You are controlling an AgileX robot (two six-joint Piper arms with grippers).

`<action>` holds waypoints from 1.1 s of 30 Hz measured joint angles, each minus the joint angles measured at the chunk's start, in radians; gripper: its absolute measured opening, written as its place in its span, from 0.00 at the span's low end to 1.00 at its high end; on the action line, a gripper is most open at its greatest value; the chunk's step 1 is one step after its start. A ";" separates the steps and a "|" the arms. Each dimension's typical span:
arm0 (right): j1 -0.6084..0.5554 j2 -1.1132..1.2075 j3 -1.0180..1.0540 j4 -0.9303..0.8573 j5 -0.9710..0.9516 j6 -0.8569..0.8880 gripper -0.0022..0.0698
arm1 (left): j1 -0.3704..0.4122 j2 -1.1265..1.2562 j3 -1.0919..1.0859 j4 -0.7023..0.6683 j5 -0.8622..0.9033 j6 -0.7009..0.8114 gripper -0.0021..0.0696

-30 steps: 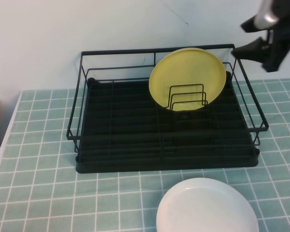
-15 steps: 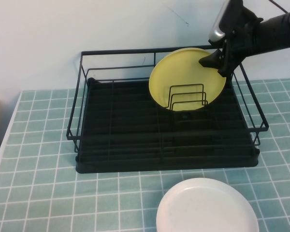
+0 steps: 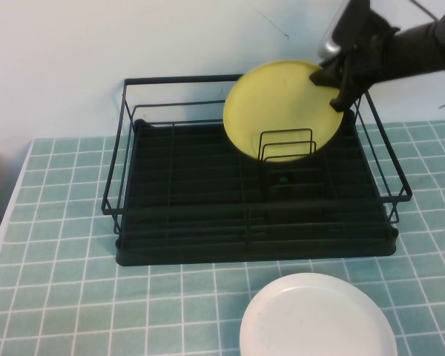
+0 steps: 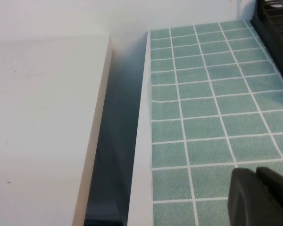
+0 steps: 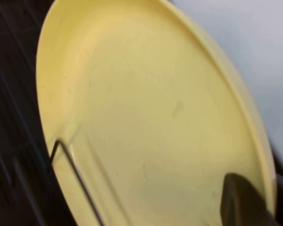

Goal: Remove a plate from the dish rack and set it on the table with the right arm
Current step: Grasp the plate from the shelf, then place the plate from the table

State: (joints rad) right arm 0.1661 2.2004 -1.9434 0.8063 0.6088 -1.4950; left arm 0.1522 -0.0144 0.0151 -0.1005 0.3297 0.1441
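No readable text, labels, brands, numbers or signs in any view. Yellow plate (image 3: 282, 111), dish rack (image 3: 178, 215), white plate (image 3: 319, 319) and tiled table (image 3: 59, 297) all unmarked.

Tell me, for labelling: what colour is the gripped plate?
Pale yellow plate; right wrist view shows it best.

Matte plastic-looking yellow plate (image 3: 278, 111); thin black wire dish rack (image 3: 185, 200); matte tiled table (image 3: 59, 297); smooth white plate (image 3: 319, 319); shiny silver wrist part (image 3: 332, 41).
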 joint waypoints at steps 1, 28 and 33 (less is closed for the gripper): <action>0.000 -0.015 -0.007 -0.002 0.005 0.013 0.15 | 0.000 0.000 0.000 0.000 0.000 0.000 0.02; 0.000 -1.030 0.685 -0.455 0.599 1.059 0.14 | 0.000 0.000 0.000 0.000 0.000 0.000 0.02; 0.000 -1.031 0.993 -0.342 0.517 0.964 0.14 | 0.000 0.000 0.000 0.000 0.000 0.000 0.02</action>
State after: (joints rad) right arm 0.1661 1.1699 -0.9502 0.4648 1.1256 -0.5310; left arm 0.1522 -0.0144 0.0151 -0.1005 0.3297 0.1441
